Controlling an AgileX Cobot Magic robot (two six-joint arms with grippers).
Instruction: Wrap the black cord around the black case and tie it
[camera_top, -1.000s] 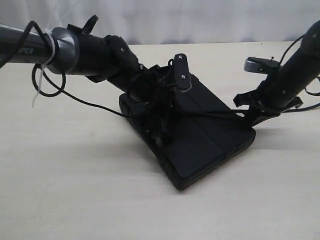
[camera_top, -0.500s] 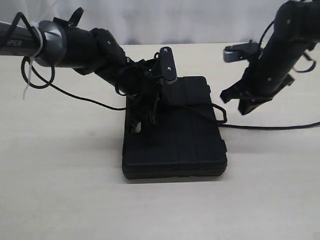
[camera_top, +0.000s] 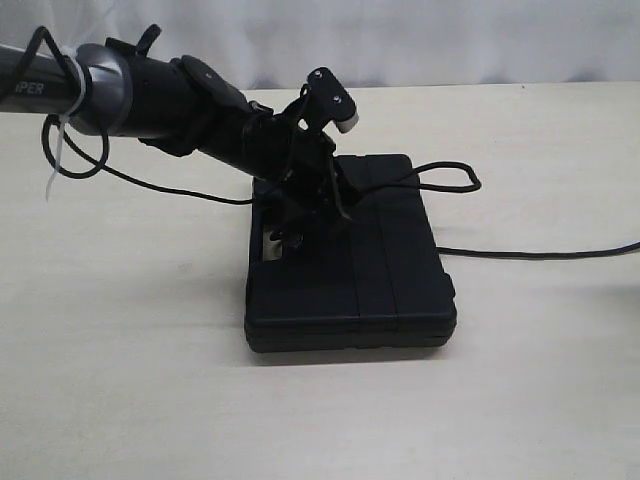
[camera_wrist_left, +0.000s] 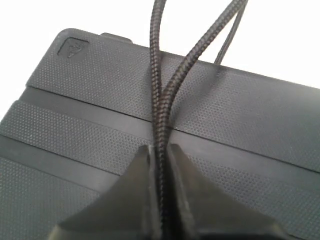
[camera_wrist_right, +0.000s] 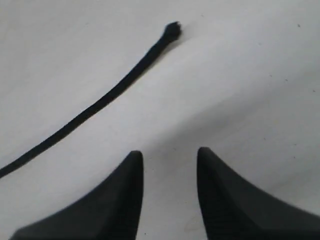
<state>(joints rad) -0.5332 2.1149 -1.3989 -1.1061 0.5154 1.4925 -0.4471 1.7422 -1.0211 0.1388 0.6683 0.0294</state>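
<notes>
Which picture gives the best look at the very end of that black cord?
The right wrist view: the black cord's knotted tip lies plainly on the pale table. The exterior view shows the cord running off its right edge, tip unseen. The left wrist view shows only two strands pinched in the left gripper.

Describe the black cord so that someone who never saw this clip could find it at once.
The black case lies flat. Pinched between the fingers of the left gripper above its lid, the black cord runs off its edge in a loop and trails away along the table. It is braided and knot-tipped, unlike the smooth wire hanging from the left arm.
</notes>
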